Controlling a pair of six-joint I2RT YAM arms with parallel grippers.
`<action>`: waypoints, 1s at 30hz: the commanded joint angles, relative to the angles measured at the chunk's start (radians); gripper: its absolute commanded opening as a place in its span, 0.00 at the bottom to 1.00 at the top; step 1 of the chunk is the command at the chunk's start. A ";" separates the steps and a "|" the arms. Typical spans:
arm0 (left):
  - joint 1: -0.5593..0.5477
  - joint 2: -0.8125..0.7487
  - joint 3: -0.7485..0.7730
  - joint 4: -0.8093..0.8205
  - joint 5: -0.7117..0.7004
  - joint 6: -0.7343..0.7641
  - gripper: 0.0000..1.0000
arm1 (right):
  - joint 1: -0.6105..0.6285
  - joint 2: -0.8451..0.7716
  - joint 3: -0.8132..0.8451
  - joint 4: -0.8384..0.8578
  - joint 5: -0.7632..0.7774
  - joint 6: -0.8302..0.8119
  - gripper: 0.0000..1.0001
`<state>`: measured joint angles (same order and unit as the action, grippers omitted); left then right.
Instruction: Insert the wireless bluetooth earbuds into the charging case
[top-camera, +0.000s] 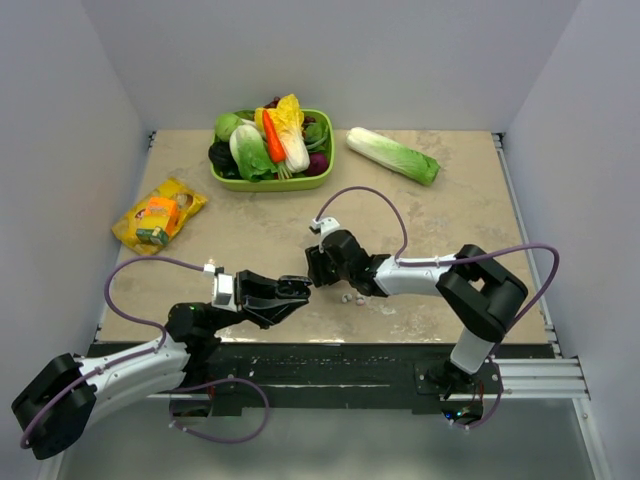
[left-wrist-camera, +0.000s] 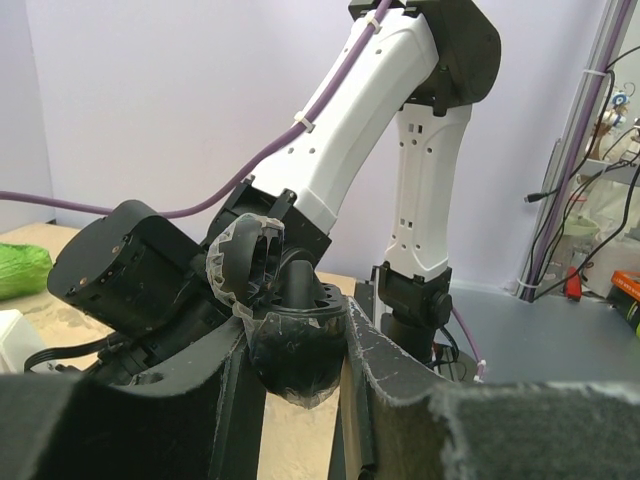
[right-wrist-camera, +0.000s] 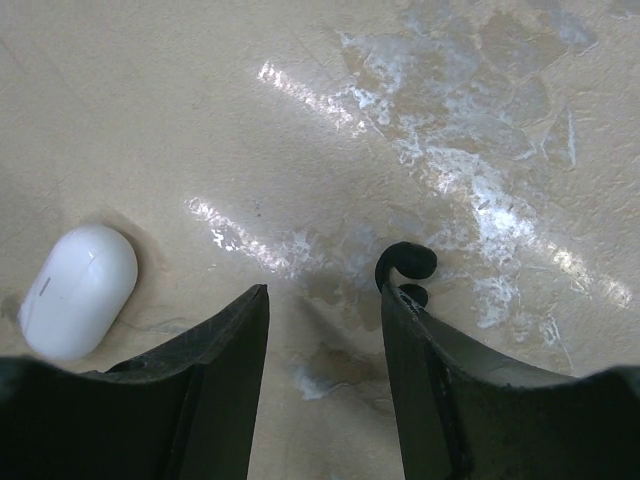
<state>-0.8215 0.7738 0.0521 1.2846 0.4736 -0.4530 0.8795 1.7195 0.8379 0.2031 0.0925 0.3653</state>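
Beige mottled tabletop (right-wrist-camera: 480, 120) lies under the right tool (right-wrist-camera: 322, 300), its jaws released with nothing between them. A white object lies flat just outside one finger. The left tool (left-wrist-camera: 295, 335) is clenched on a black rounded object (left-wrist-camera: 300, 372).

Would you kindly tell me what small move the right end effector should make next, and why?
Probably sideways toward the black hooked earbud, until it sits between the right end effector's open fingers. A white object lies on the table beside one finger, outside the gap, which holds nothing; the earbud sits at the other fingertip. The left end effector grips a dark rounded object.
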 joint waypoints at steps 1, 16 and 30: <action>-0.008 -0.007 -0.098 0.346 -0.018 0.013 0.00 | -0.016 0.003 0.018 0.018 0.076 -0.006 0.52; -0.010 0.007 -0.103 0.366 -0.021 0.008 0.00 | -0.019 0.014 0.044 -0.037 0.222 -0.012 0.48; -0.011 0.019 -0.104 0.377 -0.020 0.000 0.00 | -0.017 0.038 0.070 -0.051 0.276 -0.025 0.35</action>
<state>-0.8272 0.7925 0.0521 1.2846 0.4667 -0.4541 0.8619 1.7630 0.8711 0.1459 0.3264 0.3523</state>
